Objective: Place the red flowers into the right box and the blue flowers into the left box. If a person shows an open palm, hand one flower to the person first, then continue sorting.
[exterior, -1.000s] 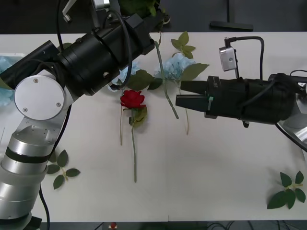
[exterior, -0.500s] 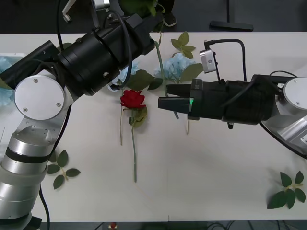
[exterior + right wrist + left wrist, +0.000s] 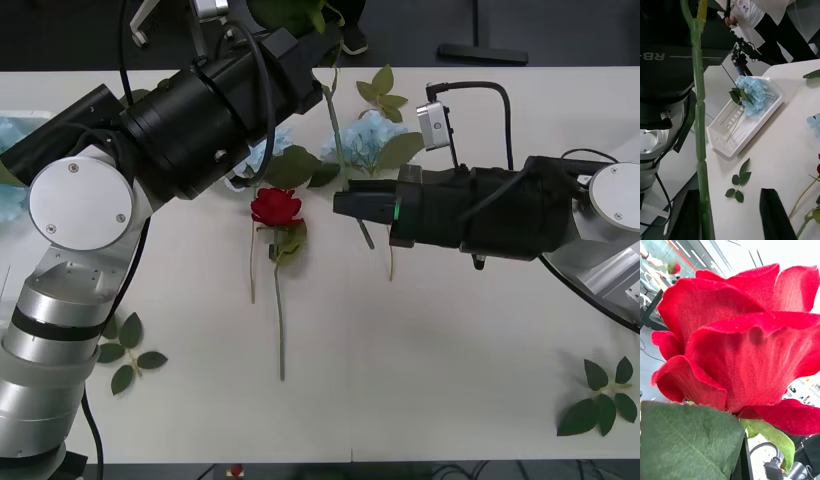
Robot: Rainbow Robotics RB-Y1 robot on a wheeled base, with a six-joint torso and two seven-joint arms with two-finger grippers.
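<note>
A red rose point(image 3: 276, 207) lies flat near the middle of the worktop point(image 3: 420, 370), its deep-red bloom toward the far edge and its thin green stem running back toward the robot, a leaf just under the head. Beyond it a pale blue hydrangea point(image 3: 365, 137) rests on the worktop with broad green leaves spread to either side. A second rose point(image 3: 741, 337) is raised off the worktop, its bloom and a serrated leaf close against the left wrist camera; its long stem point(image 3: 699, 123) hangs down past the blue flower. The left box point(image 3: 748, 122), white and ribbed, holds two blue hydrangeas point(image 3: 751, 92) with their stems lying along the bottom.
</note>
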